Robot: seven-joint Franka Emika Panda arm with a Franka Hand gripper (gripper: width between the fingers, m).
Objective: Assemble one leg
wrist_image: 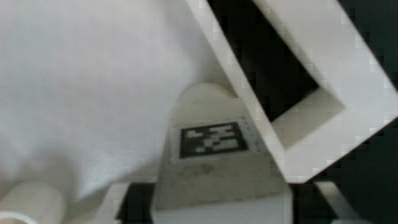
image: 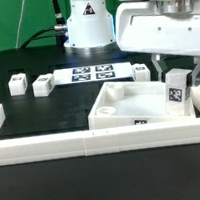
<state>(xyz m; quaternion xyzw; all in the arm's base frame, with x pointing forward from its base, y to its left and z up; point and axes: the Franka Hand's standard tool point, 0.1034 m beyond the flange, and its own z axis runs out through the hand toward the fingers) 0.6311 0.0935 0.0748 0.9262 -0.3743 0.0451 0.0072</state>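
Note:
My gripper [image: 175, 83] is shut on the leg [image: 176, 92], a small white post with a black-and-white tag on its side. It holds the leg upright over the corner of the large white square panel [image: 129, 107] on the exterior view's right. In the wrist view the leg [wrist_image: 214, 140] stands between my dark fingers [wrist_image: 128, 200], tag facing the camera, with the panel's white face [wrist_image: 89, 100] behind it. I cannot tell whether the leg's lower end touches the panel. A round corner socket [image: 108, 111] shows at the panel's near corner on the exterior view's left.
Three more small white legs lie on the black table: two on the exterior view's left [image: 16, 84] [image: 42, 86] and one behind the panel [image: 142, 73]. The marker board [image: 90, 73] lies at the back. A white fence [image: 92, 139] runs along the front. A white rim [wrist_image: 329, 95] shows beside the leg.

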